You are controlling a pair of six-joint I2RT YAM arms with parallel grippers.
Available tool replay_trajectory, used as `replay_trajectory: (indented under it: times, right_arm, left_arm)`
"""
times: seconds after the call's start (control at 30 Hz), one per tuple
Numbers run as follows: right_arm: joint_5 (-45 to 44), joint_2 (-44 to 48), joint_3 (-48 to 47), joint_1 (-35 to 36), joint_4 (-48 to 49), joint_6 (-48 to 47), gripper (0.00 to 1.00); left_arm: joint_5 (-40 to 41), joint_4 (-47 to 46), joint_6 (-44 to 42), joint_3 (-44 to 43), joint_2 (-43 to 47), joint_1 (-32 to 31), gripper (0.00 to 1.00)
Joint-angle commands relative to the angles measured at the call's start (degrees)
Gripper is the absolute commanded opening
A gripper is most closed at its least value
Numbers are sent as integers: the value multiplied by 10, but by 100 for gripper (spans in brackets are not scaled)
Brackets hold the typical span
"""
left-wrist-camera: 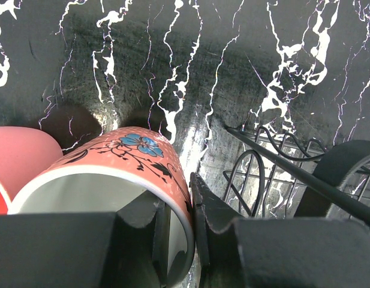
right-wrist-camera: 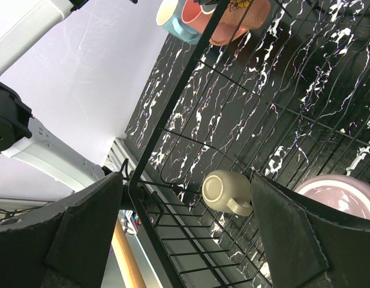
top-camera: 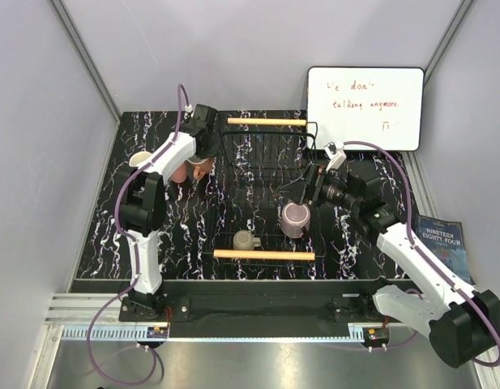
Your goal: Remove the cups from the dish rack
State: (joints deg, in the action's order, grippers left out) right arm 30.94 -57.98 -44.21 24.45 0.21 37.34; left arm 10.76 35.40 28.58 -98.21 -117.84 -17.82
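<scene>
the desk (top-camera: pixel 104 227) is a black surface with white marbling. at its far left stands the light blue cup (top-camera: pixel 140 160), outside the dish rack. just to its right is the pink cup (top-camera: pixel 178 173), also outside the rack and close beside the terracotta orange cup (top-camera: pixel 201 168).

the left end effector (left-wrist-camera: pixel 179 204) is pressed together on the terracotta orange cup. one finger (left-wrist-camera: pixel 143 234) is inside the pale interior and the other is against the outer wall, so the rim wall is pinched between them. the cup is tilted with its mouth toward the wrist camera, and a blue flower is painted on its side. it sits just left of the rack's left edge. whether it touches the desk cannot be told.

the dish rack (top-camera: pixel 270 154) occupies the middle of the desk, with one wooden bar handle (top-camera: pixel 267 121) at its far end and another (top-camera: pixel 264 254) at its near end. two cups are inside it. the olive-grey cup (top-camera: pixel 245 240) is near the front handle and the mauve purple cup (top-camera: pixel 295 219) is to its right, mouth down.

the right end effector (top-camera: pixel 308 190) hangs over the right side of the rack, above and behind the mauve cup. its fingers are spread wide and hold nothing.

a whiteboard (top-camera: pixel 365 108) with red handwriting stands behind the rack on the right. a book (top-camera: pixel 446 243) lies at the far right.
</scene>
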Motion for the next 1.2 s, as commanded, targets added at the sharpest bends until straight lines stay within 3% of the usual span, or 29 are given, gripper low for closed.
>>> replay_trajectory:
  times: [0.0, 0.43, 0.9, 1.17]
  right_arm:
    - [-5, 23, 4, 3, 8, 0, 94]
    - [-4, 16, 3, 3, 12, 4, 93]
    - [-1, 21, 9, 3, 23, 8, 94]
    - [-3, 16, 8, 3, 16, 4, 94]
  left_arm:
    - [27, 78, -27, 24, -37, -7, 0]
    - [58, 178, -34, -1, 25, -9, 0]
    - [28, 158, -40, -26, -44, -22, 0]
    - [25, 102, -35, -5, -27, -21, 0]
